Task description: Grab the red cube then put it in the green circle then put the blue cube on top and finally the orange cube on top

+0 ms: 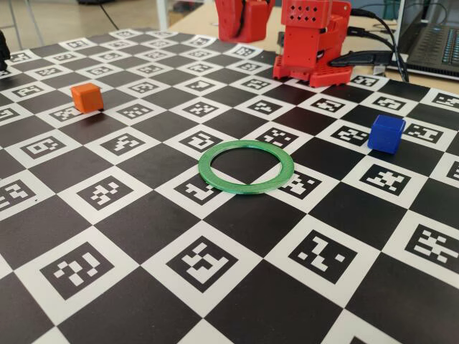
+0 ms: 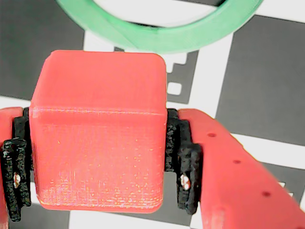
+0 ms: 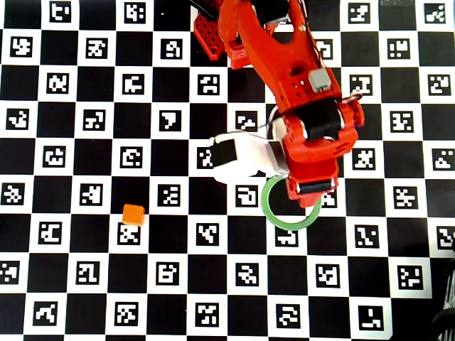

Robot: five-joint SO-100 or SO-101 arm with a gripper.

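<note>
Pincer (image 2: 97,157) pinching the small matte red plastic cube (image 2: 97,131), thin flat green plastic ring (image 2: 162,36) just ahead. Ring empty; small blue plastic cube (image 1: 386,133) and small orange plastic cube (image 1: 87,97), well apart, wait untouched.

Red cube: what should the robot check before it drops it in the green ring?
1. Red cube squeezed firmly in the gripper: ok.
2. Middle of the green circle empty: ok.
3. Cube right above the middle: cannot tell; in the wrist view the ring lies ahead of the cube.
4. Blue cube and orange cube away from the ring: ok.
</note>
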